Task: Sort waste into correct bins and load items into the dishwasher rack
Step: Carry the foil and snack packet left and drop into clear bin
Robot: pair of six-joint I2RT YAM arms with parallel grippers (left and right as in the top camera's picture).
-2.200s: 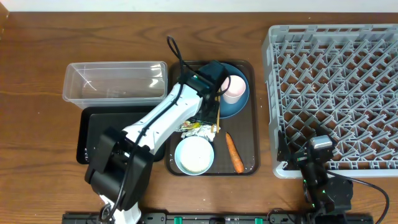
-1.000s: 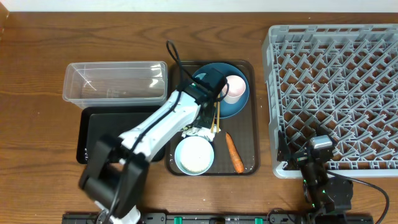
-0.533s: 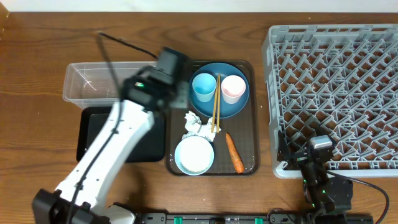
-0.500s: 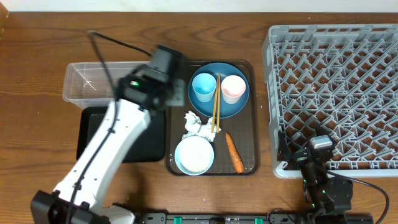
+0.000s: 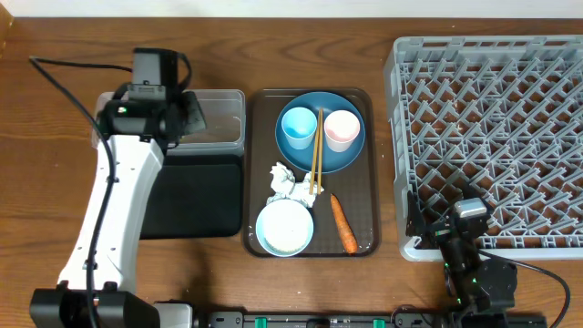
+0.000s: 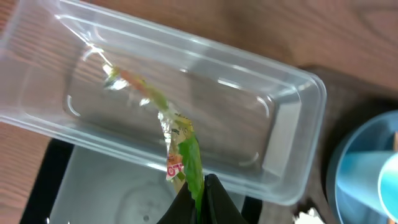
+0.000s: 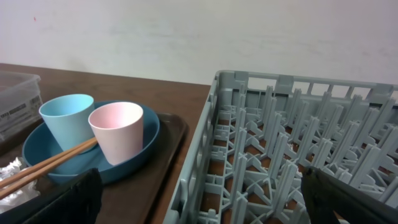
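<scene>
Your left gripper (image 6: 199,198) is pinched tight on one end of the crumpled foil wrapper (image 6: 177,134), silver with green and orange print. The wrapper hangs out over the clear tub (image 5: 223,118). From the wrist view you cannot tell whether its far end touches the tub floor. The black tray (image 5: 205,196) lies just in front of the tub, their long sides side by side.

Your right gripper (image 7: 205,199) stands with its fingers spread wide and nothing between them, low at the near edge of the grey dishwasher rack (image 5: 492,137), which holds no dishes.

On the brown serving tray (image 5: 364,210), between the bins and the rack:
- The dark-blue plate (image 5: 346,159) sits at the far end.
- The light-blue cup (image 5: 298,127) and the pale-pink cup (image 5: 342,129) stand upright on the plate.
- The chopsticks (image 5: 316,155) lie between the cups, their near ends reaching off the plate.
- The white tissue wads (image 5: 287,182) sit just beside those near ends.
- The bowl (image 5: 284,228) rests upright at the near end.
- The carrot (image 5: 342,222) lies to the right of the bowl, apart from it.

The tabletop (image 5: 55,182) is dark wood.
</scene>
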